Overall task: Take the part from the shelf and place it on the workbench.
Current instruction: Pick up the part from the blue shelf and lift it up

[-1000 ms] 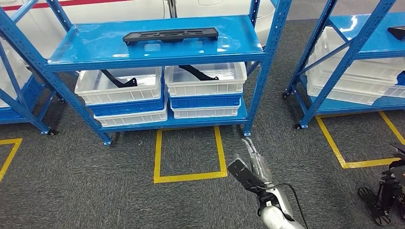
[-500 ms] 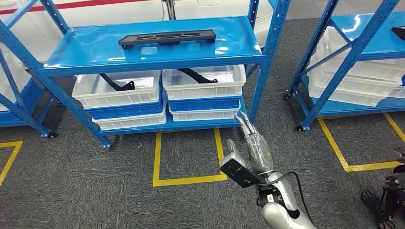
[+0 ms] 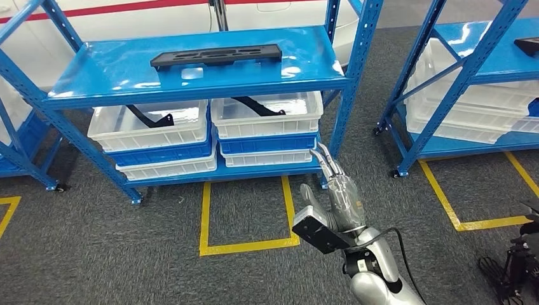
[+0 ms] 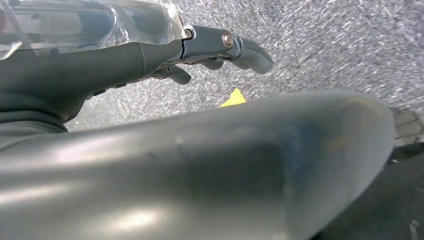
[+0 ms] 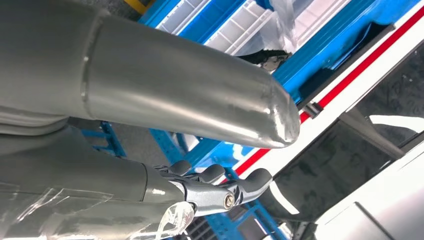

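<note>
A long flat black part (image 3: 216, 56) with cut-outs lies on the top board of the blue shelf (image 3: 305, 71) ahead of me. My right hand (image 3: 334, 203) is raised in front of the shelf's lower right corner, well below and to the right of the part, its fingers (image 3: 325, 160) stretched toward the shelf and holding nothing. The right wrist view shows that hand (image 5: 150, 100) empty, with blue shelf rails beyond it. My left hand (image 4: 165, 165) hangs over grey carpet, fingers (image 4: 240, 47) loosely extended, nothing in it.
Under the top board stand stacked white and blue bins (image 3: 152, 133), two of them holding curved black pieces (image 3: 257, 105). A second blue shelf (image 3: 445, 89) stands to the right with another black part (image 3: 527, 44). Yellow floor tape (image 3: 248, 244) marks a square; dark equipment (image 3: 515, 267) sits at lower right.
My right hand has risen from low in the picture to in front of the shelf's lower corner. The whole scene has shifted a little, so the camera has moved.
</note>
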